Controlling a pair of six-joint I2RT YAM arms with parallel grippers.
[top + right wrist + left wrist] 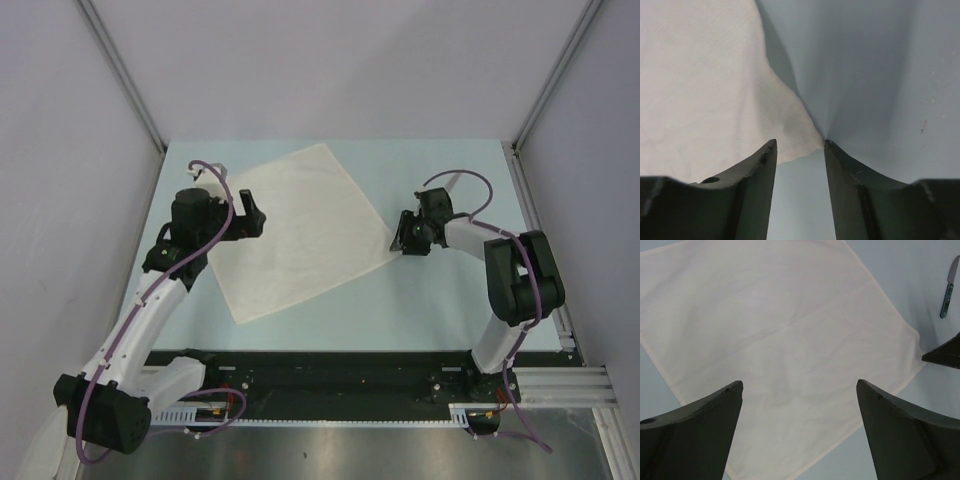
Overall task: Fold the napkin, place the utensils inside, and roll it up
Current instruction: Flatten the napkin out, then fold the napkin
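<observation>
The napkin (300, 230) is a cream cloth lying flat and unfolded on the table, turned like a diamond. My left gripper (254, 214) hovers over its left part, open wide with nothing between the fingers; the cloth (780, 330) fills the left wrist view beneath the gripper (800, 384). My right gripper (400, 238) is down at the napkin's right corner. In the right wrist view that corner (795, 135) lies between the tips of the gripper (800, 142), touching the right fingertip, with the jaws still apart. The knife (946, 290) lies beyond that corner; the top view shows its blade behind my right gripper.
The pale blue table (440, 300) is boxed in by grey walls and metal posts (120, 70). A black rail (330, 370) runs along the near edge between the arm bases. A tip of the right gripper's finger (945, 354) shows at the right edge of the left wrist view.
</observation>
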